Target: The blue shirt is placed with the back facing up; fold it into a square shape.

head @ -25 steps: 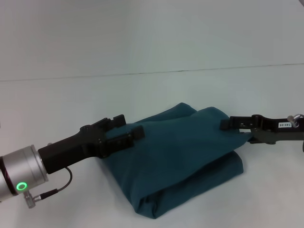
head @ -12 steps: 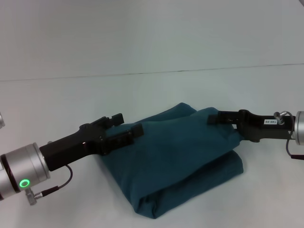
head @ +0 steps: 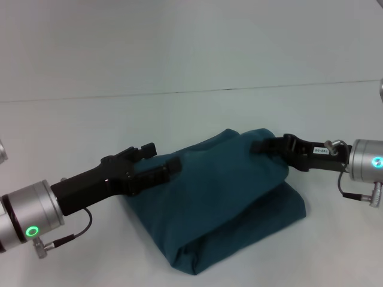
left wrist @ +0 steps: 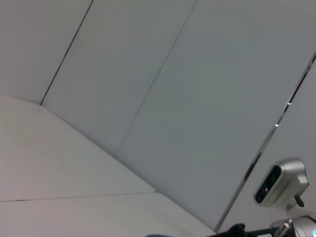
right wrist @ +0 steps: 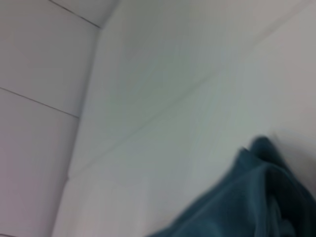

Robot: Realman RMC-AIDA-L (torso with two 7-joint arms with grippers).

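The blue shirt (head: 227,203) lies as a thick folded bundle on the white table (head: 90,125); it also fills a corner of the right wrist view (right wrist: 247,207). My right gripper (head: 258,145) reaches in from the right and is closing on the shirt's raised far-right edge. My left gripper (head: 160,160) comes in low from the left, its two fingers spread apart over the shirt's left edge with nothing visibly pinched. The shirt's front and its lettering are hidden.
A pale wall (head: 191,42) rises behind the table's far edge. White tabletop surrounds the shirt. In the left wrist view a small grey camera-like unit (left wrist: 279,180) shows, with the right arm's dark tip (left wrist: 237,229) below it.
My right gripper has moved left and slightly up, pushing the shirt's right edge over the bundle. The left gripper has stayed almost where it was.
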